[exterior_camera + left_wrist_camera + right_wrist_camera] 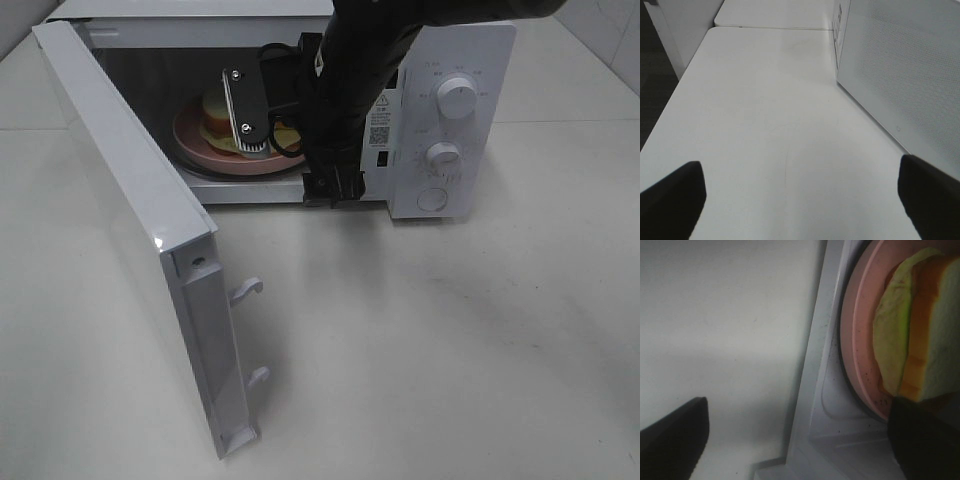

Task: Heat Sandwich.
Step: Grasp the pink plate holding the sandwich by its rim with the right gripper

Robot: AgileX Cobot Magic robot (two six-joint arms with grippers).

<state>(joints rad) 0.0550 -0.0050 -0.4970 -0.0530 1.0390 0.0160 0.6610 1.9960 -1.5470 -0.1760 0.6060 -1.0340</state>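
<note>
The sandwich [920, 330] shows white bread, orange crust, pale-green layer.

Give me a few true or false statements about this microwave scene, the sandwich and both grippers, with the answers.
1. The microwave door stands open. True.
2. The sandwich lies outside the microwave. False: it sits on the pink plate inside the microwave.
3. The right gripper is shut on the sandwich. False: its jaws are wide apart and grip nothing.
4. The left gripper is open and holds nothing. True.
</note>
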